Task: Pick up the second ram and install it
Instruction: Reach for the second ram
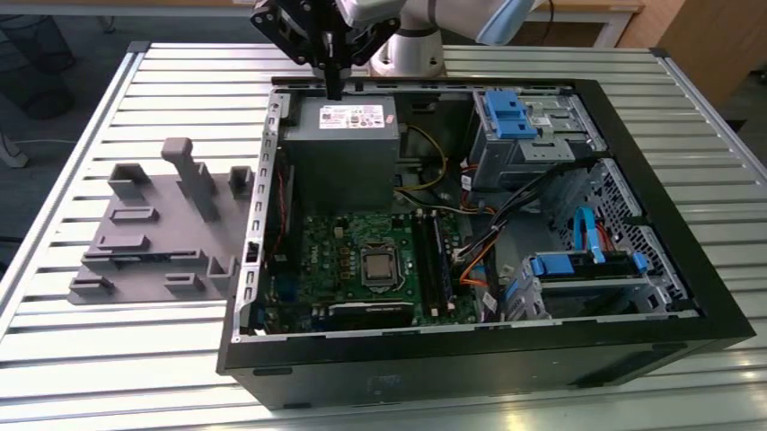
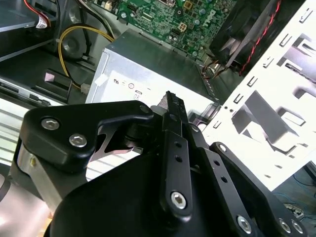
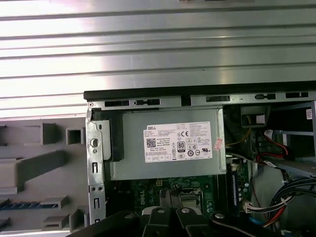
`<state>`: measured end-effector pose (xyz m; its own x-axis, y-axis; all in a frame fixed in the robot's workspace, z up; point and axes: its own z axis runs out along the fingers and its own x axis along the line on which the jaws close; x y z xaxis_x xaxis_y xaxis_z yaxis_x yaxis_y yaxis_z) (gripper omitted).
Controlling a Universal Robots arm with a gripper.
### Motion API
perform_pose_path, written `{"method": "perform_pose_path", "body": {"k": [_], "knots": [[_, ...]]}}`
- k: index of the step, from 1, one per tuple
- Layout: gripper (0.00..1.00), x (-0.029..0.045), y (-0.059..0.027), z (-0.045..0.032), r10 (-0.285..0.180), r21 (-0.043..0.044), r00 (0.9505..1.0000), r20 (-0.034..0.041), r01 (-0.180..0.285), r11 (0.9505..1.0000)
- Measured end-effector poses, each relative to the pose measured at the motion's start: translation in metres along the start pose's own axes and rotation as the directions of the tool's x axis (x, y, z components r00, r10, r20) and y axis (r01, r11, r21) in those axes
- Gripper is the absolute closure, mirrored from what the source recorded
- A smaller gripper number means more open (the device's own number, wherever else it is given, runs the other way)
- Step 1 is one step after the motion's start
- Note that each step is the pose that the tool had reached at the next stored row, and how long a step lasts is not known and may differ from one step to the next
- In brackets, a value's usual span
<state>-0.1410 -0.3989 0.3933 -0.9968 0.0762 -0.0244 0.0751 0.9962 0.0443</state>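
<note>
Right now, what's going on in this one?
A Universal Robots arm hangs its pincer over the power supply inside an open computer case. The pincer is shut, with nothing visible between its fingers. A bluish strip that looks like the second ram lies in a slot of the grey fixture, which sits beside the case on the exterior view's left. It has not been picked up yet.

The hand point(image 1: 332, 90) and the arm point(image 1: 414, 22) are cut off at the exterior view's top edge. In the second wrist view the hand's black body hides part of the power supply point(image 2: 148, 64). The grey fixture point(image 3: 34, 165) runs out of the first wrist view.
</note>
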Motion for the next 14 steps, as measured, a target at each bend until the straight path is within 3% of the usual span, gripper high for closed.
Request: {"method": "perform_pose_path", "body": {"k": [8,14], "knots": [[0.89,0.0072,-0.0005,-0.0001,0.0,-0.0001,1.0,0.0,0.0,1.0],[0.89,0.0084,-0.0006,-0.0002,0.0,0.0,1.0,0.0,0.0,1.0]]}}
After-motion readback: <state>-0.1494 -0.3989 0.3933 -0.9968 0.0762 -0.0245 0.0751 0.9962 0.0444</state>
